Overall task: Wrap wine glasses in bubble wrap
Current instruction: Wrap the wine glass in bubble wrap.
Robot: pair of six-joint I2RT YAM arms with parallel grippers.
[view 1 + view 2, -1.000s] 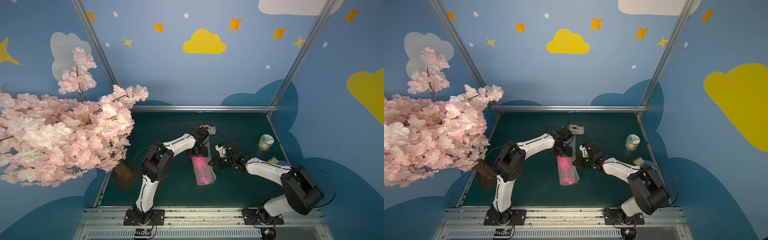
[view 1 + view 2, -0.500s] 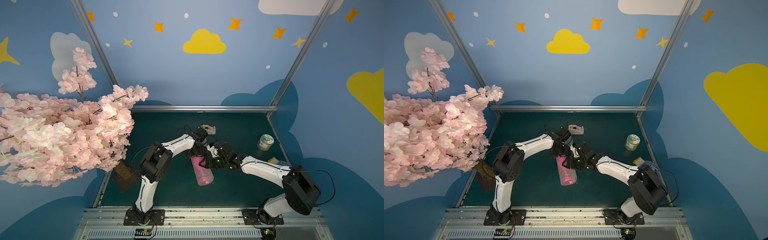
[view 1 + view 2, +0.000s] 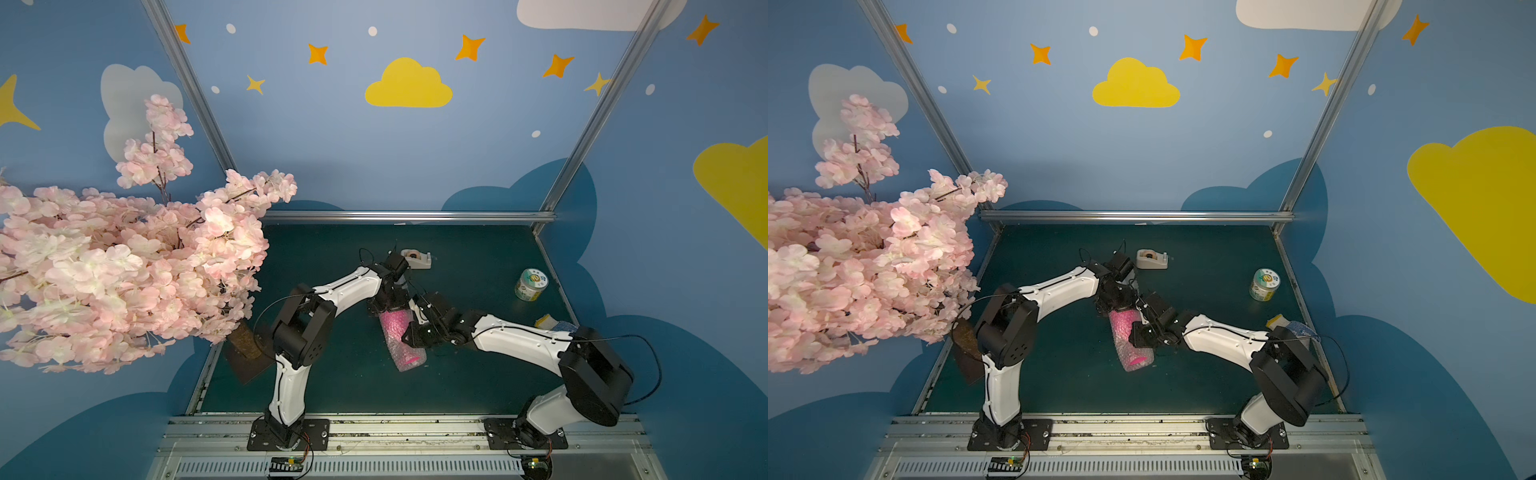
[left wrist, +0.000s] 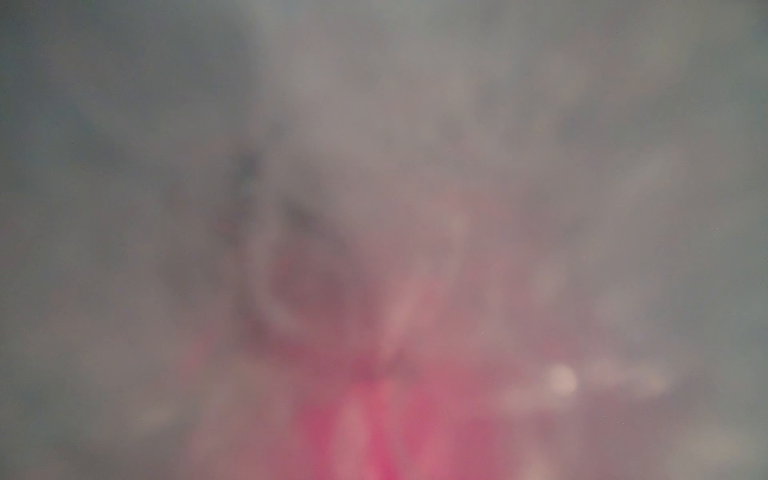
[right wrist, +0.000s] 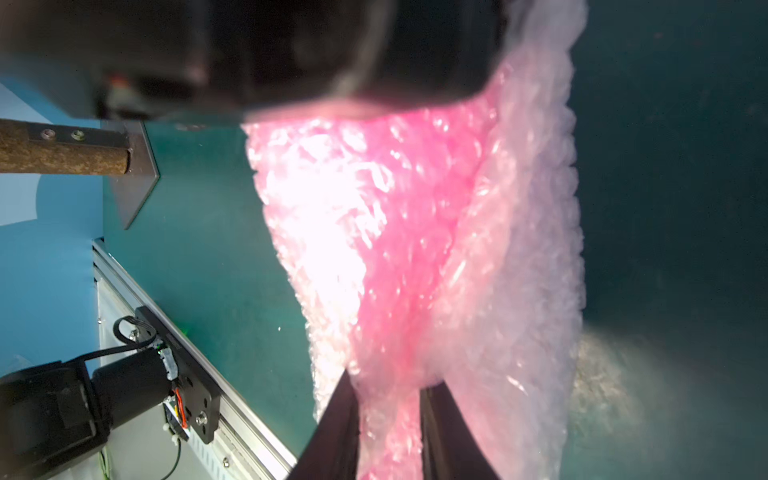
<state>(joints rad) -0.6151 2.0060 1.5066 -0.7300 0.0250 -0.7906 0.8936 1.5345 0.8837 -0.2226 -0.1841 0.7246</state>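
Pretty cramped around the goblet (image 3: 394, 325) in its bubble wrap (image 3: 409, 358). The left arm (image 3: 349, 286) sits right over its far end, with the tape dispenser (image 3: 417, 258) just beyond. The right arm (image 3: 515, 340) blocks the side facing the tin (image 3: 531, 284). The table (image 3: 345, 390) is open off the near end and on the tree side. Further out that way the blossom tree (image 3: 124, 270) overhangs the edge, and its base (image 3: 247, 365) sits there.
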